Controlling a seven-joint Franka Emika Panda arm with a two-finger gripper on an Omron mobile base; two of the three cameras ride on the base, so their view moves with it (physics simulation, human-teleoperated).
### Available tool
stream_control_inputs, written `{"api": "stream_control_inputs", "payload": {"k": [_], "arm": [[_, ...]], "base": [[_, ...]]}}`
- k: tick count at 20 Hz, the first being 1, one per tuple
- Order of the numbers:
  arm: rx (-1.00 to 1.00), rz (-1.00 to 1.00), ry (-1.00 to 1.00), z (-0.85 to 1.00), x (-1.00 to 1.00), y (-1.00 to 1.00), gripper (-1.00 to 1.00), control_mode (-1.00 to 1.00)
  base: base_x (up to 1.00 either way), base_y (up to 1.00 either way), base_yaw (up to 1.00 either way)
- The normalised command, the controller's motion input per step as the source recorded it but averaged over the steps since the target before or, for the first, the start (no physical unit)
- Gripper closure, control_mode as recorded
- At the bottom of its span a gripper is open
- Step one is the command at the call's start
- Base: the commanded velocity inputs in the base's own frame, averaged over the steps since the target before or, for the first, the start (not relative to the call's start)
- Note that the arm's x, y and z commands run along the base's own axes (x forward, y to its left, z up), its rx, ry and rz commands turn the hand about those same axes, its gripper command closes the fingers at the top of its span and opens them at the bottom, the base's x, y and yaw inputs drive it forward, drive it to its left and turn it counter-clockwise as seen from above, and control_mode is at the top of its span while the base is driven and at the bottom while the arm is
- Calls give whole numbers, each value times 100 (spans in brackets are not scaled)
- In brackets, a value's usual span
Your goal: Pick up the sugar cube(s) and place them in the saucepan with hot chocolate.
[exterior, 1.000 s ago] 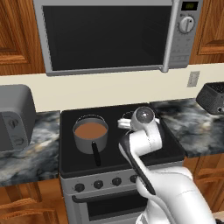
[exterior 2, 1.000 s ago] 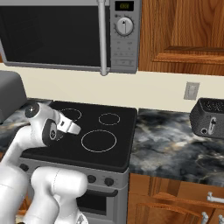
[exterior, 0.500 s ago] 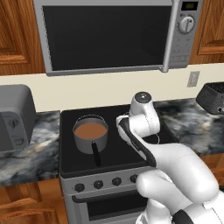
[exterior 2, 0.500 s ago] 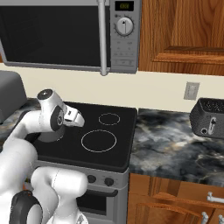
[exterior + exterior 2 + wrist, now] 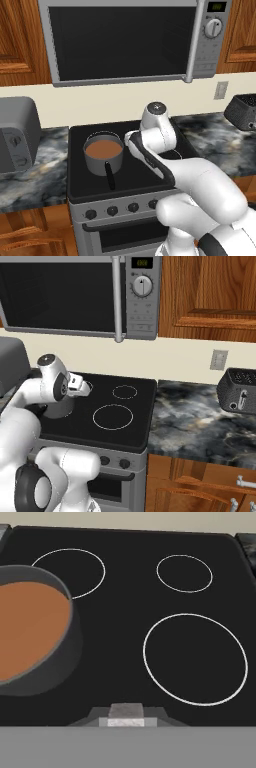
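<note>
At the far left a grey toaster stands on the marbled table, just beside the left edge of the black cooktop. The saucepan sits on the front-left part of the cooktop, brown liquid near its rim, and its black handle points at the front edge above the knobs. In the hand view the pan's grey wall fills the left side, partly covering 1 rear burner ring.

Right of the pan lies bare black glass with 2 more rings, a small rear one and a large front one, both free of things. The jaws hang over this glass, clear of the pan's wall and not over the liquid. They are clamped on the sugar cube, a pale block between the 2 dark tips.

Overhead, the microwave spans the cooktop. Past the cooktop's right edge the table runs bare up to a black toaster at the far right.
</note>
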Motion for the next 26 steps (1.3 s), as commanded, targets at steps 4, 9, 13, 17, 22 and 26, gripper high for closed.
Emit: {"api": "stream_control_inputs", "payload": {"k": [4,9,13,17,22,26], "arm": [[0,8,-4,0,9,67,100,-100],[0,7,-2,0,12,72,100,-100],[0,5,0,0,17,84,100,-100],[0,5,0,-3,15,64,100,-100],[0,2,2,-39,13,14,100,-100],[0,0,2,-8,0,-2,100,-100]], "base": [[0,0,0],[0,0,0],[0,0,0],[0,0,0],[0,0,0],[0,0,0]]}}
